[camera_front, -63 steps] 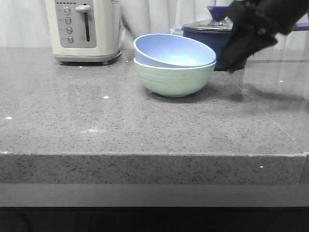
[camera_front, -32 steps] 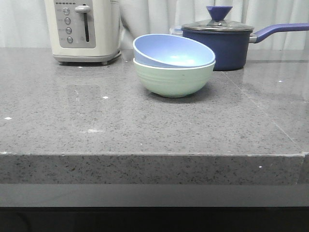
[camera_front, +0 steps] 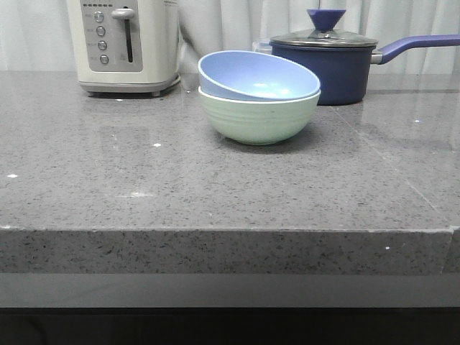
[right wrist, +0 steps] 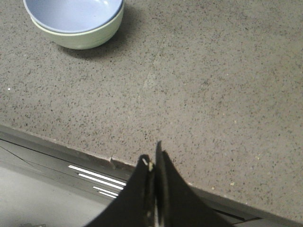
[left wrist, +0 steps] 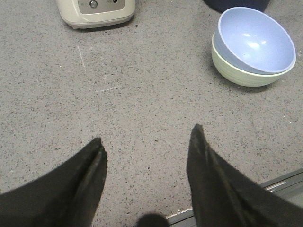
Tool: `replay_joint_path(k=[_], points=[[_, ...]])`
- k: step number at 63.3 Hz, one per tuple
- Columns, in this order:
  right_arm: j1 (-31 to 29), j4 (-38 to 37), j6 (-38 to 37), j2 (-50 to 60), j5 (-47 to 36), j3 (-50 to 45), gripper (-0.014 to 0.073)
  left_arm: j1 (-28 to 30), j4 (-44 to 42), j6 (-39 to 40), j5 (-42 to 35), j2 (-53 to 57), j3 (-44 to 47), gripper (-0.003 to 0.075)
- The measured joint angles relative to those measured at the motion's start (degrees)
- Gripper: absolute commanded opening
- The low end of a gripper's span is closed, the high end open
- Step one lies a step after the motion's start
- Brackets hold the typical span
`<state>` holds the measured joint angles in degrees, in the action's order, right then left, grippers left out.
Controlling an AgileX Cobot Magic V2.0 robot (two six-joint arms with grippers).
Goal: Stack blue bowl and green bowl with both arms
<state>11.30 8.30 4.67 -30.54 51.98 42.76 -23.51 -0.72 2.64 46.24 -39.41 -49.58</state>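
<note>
The blue bowl [camera_front: 255,77] sits tilted inside the green bowl [camera_front: 257,118] at the middle back of the grey counter. Both bowls also show in the left wrist view, blue bowl [left wrist: 253,40] in green bowl [left wrist: 246,75], and in the right wrist view, blue bowl [right wrist: 71,13] in green bowl [right wrist: 85,38]. My left gripper [left wrist: 147,135] hangs open over bare counter near the front edge, well away from the bowls, holding nothing. My right gripper [right wrist: 152,153] is shut and empty above the counter's front edge. Neither arm shows in the front view.
A cream toaster [camera_front: 126,43] stands at the back left. A dark navy lidded saucepan [camera_front: 330,61] with its handle pointing right stands just behind the bowls. The counter's front edge [camera_front: 230,230] runs across the front view.
A second ago my right arm was at the upper right of the front view in front of the saucepan; it has since withdrawn out of that view. The bowls have not moved.
</note>
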Motion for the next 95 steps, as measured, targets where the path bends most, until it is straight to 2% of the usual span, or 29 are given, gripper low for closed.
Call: replay_joint_path(k=[3,7,20,25,56,62,68,75,86,95], points=[[0.00,-0.11,-0.34,0.32,0.00,-0.36,-0.0053,0.00,0.00,0.00,0.00,0.00,0.00,0.0375],[0.00,-0.10,-0.82,0.53,-0.12,-0.45,-0.0053,0.00,0.00,0.00,0.00,0.00,0.00,0.0326],[0.00,-0.13,-2.29,0.53,-1.31,-0.45,-0.0053,0.00,0.00,0.00,0.00,0.00,0.00,0.0050],[0.00,-0.23,-2.29,0.53,-1.42,-0.45,-0.0053,0.00,0.00,0.00,0.00,0.00,0.00,-0.0020],[0.00,-0.23,-2.29,0.53,-1.63,-0.45,-0.0053,0.00,0.00,0.00,-0.07,0.02,0.13,-0.0020],[0.00,-0.23,-2.38,0.53,-1.63,-0.45,-0.0053,0.23,-1.94,0.00,-2.37,1.18,1.62,-0.0020],[0.00,-0.23,-2.38,0.53,-1.63,-0.45,-0.0053,3.21,-8.25,0.00,-7.68,4.38,5.00,-0.0020],[0.00,-0.23,-2.38,0.53,-1.63,-0.45,-0.0053,8.50,-11.01,0.00,-13.41,10.46,10.43,-0.0020],[0.00,-0.23,-2.38,0.53,-1.63,-0.45,-0.0053,15.47,-11.52,0.00,-18.38,20.77,20.24,-0.0020],[0.00,-0.23,-2.38,0.53,-1.63,-0.45,-0.0053,20.58,-6.16,0.00,-24.18,28.20,29.65,-0.0020]])
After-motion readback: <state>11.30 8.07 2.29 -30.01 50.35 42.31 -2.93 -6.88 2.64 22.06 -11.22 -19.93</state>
